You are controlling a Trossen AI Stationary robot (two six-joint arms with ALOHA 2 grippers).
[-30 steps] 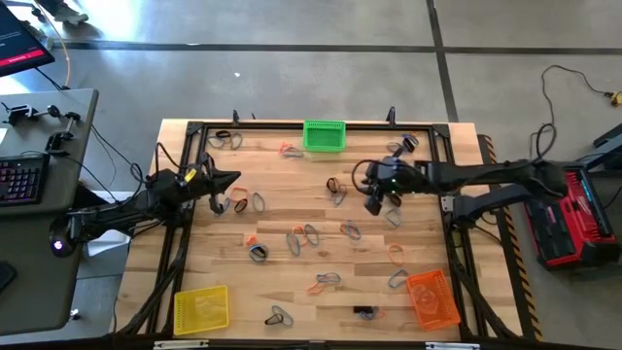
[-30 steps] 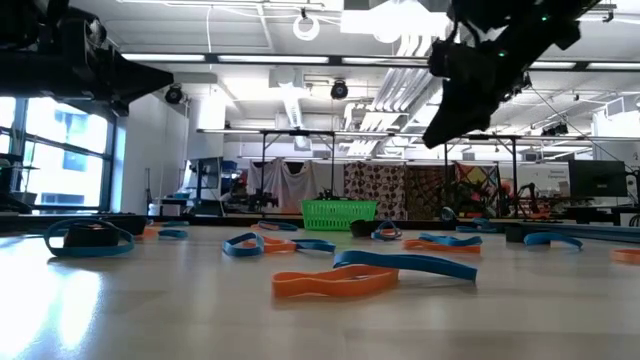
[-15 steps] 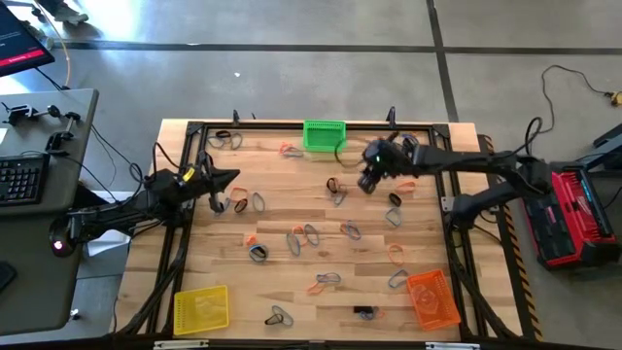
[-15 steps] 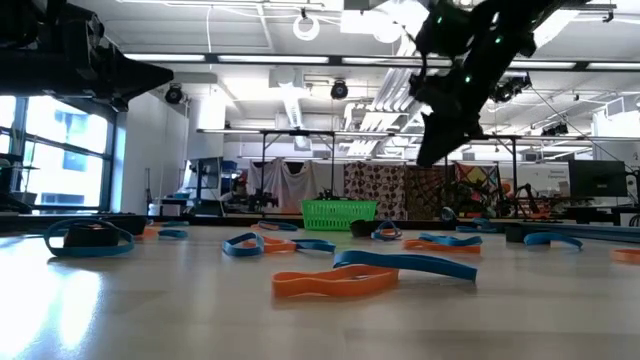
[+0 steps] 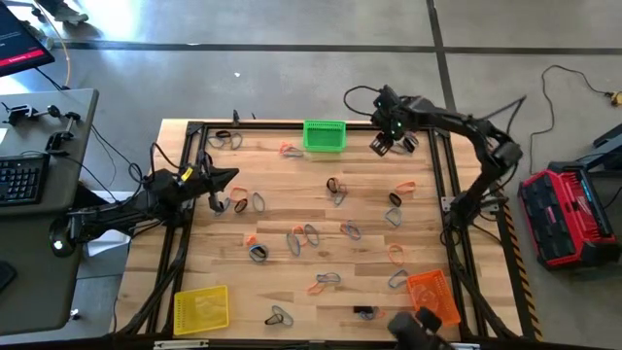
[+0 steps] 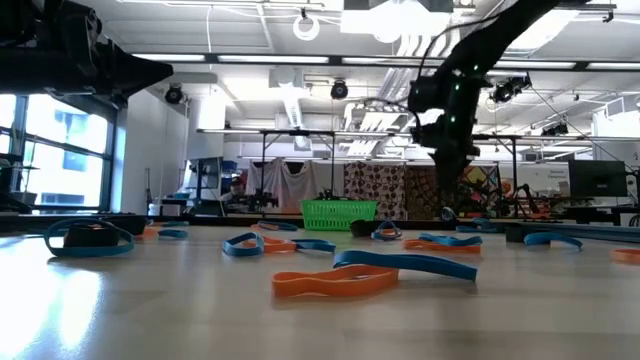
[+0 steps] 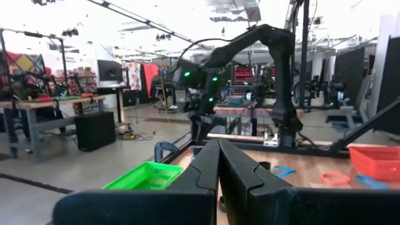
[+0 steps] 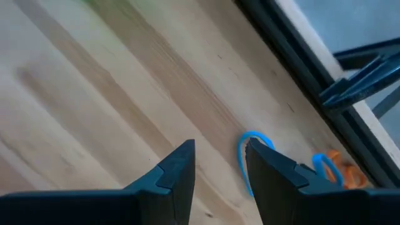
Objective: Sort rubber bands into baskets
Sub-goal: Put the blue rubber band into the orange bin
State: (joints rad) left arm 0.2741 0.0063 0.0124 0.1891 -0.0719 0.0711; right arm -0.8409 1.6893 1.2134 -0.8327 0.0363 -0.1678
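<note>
We see a pale wood tabletop (image 5: 321, 224) inside a black frame, on a grey floor. Rubber bands (image 5: 301, 236) in blue, orange and black lie scattered over most of it. The green basket (image 5: 324, 135) stands at the middle of the far edge, the yellow basket (image 5: 201, 308) in the near left corner, the orange basket (image 5: 432, 297) in the near right corner. A desk with a keyboard (image 5: 21, 180) stands beyond the left edge, and a red case (image 5: 562, 214) lies on the floor to the right. In the low view the room behind holds racks, ceiling lights and draped cloths.

The right gripper (image 5: 392, 143) hangs near the far right corner, fingers parted and holding nothing; in its wrist view a blue band (image 8: 249, 157) lies on the wood between the fingertips, partly hidden by one finger. The left gripper (image 5: 231, 176) waits over the left side, clenched and empty.

A dark object at the near edge is cut off, and we cannot tell what it is.
</note>
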